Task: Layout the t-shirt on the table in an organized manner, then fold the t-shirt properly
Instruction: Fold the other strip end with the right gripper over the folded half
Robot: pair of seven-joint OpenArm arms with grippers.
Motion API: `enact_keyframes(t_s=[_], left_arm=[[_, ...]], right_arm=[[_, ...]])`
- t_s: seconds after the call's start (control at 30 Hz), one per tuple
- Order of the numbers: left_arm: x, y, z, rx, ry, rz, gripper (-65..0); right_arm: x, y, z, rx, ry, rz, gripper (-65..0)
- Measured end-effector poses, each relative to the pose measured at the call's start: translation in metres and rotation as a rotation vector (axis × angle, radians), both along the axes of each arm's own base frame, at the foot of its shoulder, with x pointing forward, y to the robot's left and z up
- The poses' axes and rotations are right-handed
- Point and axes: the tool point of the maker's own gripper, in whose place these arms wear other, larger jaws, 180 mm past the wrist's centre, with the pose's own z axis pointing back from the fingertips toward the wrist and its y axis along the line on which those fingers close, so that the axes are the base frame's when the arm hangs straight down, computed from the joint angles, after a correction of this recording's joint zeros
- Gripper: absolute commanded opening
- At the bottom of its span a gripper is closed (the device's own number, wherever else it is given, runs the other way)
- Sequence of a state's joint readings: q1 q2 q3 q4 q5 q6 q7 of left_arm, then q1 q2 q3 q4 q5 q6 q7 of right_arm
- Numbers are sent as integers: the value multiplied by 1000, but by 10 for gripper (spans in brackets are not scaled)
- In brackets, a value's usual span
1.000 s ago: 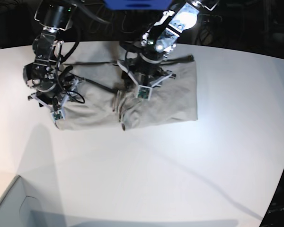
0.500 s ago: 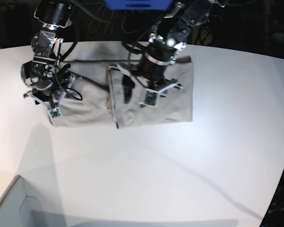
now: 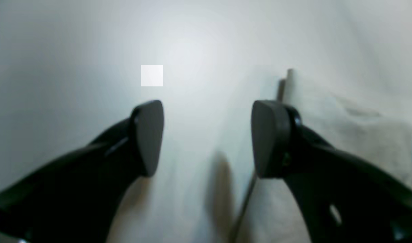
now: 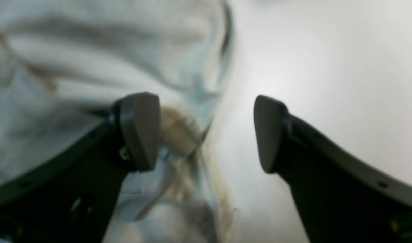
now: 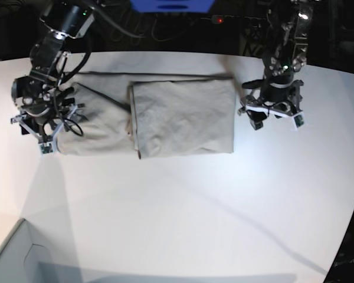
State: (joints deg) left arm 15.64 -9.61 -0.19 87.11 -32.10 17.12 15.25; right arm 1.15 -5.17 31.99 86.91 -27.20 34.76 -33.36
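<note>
T-shirt (image 5: 165, 118): lies on far half of bench (image 5: 183, 224), folded into a long band; long axis left to right; right part doubled over, its fold edge near mid-length.
Collar direction: cannot tell.
Left gripper (image 5: 275, 118): jaws apart, nothing between them; just beyond shirt's right edge, over bare bench.
Right gripper (image 5: 40, 128): jaws apart, not clamped; at shirt's left end, over rumpled cloth.
Base view: shows whole shirt outline and both arms; grey box corner (image 5: 6, 259) at near left.
Left wrist view: blurred; shows shirt edge (image 3: 344, 111) beside one finger, bench elsewhere.
Right wrist view: blurred; shows creased cloth (image 4: 74, 50) under one finger, bare bench under the other.
</note>
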Motion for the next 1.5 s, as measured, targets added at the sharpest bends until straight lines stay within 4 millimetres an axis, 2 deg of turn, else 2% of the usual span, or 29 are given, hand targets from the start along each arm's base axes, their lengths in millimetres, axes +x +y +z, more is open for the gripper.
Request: enact_keyframes(t_s=[0.07,0.2,0.5,0.57,0.63,0.77,0.8,1.0,1.07,1.23,1.3,1.4,1.5], left_arm=[[-2,0,-9,-13,27,9,-251],[5,-1,-17,-13,38,15,-251],[7,0,-17,-13,36,17,-251],[8,1,-20,-12,44,19,-251],[10,1,-20,-12,44,19,-251],[12,1,-19,-12,40,19,-251],[11,1,-19,-12,41,19,-251],[18,0,-16,-12,28,19,-251],[19,0,-15,-13,25,20,-251],[16,0,-18,-14,37,18,-251],[16,1,-18,-13,36,20,-251],[13,2,-25,-10,55,23,-251],[11,4,-30,-2,65,28,-251]], right_arm=[[-2,-3,-7,15,13,-10,-212],[-11,-2,-27,40,72,-10,-212],[-7,3,-38,81,64,0,-223],[-7,3,-38,83,64,0,-273],[-7,10,-39,101,60,0,-364],[-7,23,-43,131,60,3,-634],[-7,25,-43,130,63,5,-650],[-8,29,-43,145,66,45,-650],[-8,27,-39,130,73,45,-650],[-29,26,-20,56,89,43,-650],[-20,31,-3,30,42,67,-650],[-3,51,25,2,-52,151,-650],[-7,63,38,-36,-66,206,-650]])
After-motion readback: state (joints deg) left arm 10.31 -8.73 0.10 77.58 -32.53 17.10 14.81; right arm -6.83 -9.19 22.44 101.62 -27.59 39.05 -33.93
